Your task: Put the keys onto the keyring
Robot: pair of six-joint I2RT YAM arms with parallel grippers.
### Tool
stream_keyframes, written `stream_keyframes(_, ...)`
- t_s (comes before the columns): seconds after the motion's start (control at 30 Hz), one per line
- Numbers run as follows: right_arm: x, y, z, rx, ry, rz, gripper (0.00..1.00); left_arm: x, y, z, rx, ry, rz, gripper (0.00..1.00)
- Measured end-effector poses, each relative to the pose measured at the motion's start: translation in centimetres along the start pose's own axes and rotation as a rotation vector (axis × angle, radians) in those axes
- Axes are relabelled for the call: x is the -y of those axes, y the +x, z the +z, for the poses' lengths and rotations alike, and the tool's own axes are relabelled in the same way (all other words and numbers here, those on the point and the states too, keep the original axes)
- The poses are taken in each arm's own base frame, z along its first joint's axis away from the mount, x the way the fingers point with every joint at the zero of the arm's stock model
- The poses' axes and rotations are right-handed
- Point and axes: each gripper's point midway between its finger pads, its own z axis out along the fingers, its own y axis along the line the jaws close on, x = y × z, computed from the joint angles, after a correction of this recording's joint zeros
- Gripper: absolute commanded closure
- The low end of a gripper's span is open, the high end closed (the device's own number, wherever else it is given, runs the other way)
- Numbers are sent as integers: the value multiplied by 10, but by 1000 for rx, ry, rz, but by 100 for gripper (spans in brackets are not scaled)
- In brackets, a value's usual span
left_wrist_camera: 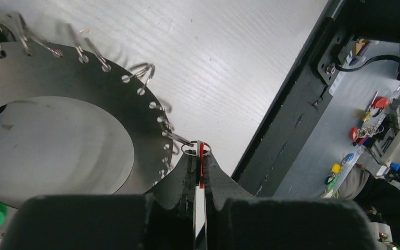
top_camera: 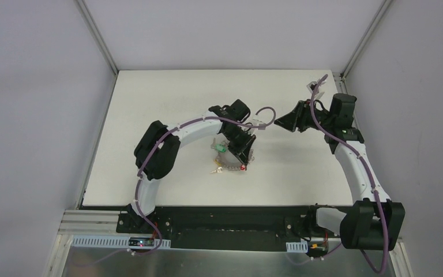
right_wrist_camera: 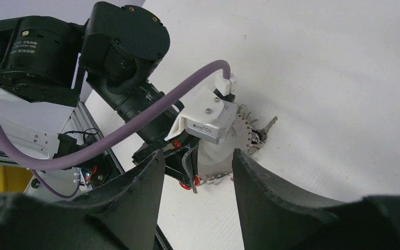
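The keyring [left_wrist_camera: 109,88], a flat grey disc with a wide hole and small wire loops along its rim, lies mid-table [top_camera: 229,161]. My left gripper [left_wrist_camera: 200,156] is shut on a red-headed key [left_wrist_camera: 201,161] at the ring's edge, and the key's small split ring [left_wrist_camera: 196,149] touches one rim loop. From above, the left gripper [top_camera: 242,160] hangs over the ring's near right side, with the red key [top_camera: 243,167] below it. A green key [top_camera: 219,149] and other keys [right_wrist_camera: 263,133] hang on the rim. My right gripper [top_camera: 279,123] is open, raised to the ring's right, and holds nothing [right_wrist_camera: 197,152].
The black base rail [top_camera: 231,222] runs along the table's near edge. Grey enclosure walls stand left, right and behind. The left arm's purple cable [right_wrist_camera: 135,125] crosses the right wrist view. Beyond the table edge, a bench holds coloured clutter [left_wrist_camera: 367,125].
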Motion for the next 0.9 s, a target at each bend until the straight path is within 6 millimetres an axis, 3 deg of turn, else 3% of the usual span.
stream_keyframes(0.2, 7, 4, -14, 12, 42, 9, 46, 4, 1, 27, -9, 11, -53, 100)
stream_keyframes(0.47, 14, 11, -25, 25, 74, 16, 46, 6, 28, 55, -45, 3, -190, 89)
stream_keyframes(0.6, 15, 15, -28, 24, 83, 28, 46, 18, 29, 67, -50, 16, -214, 83)
stream_keyframes(0.9, 16, 14, -29, 30, 88, 26, 46, 34, 26, 86, -73, 58, -297, 51)
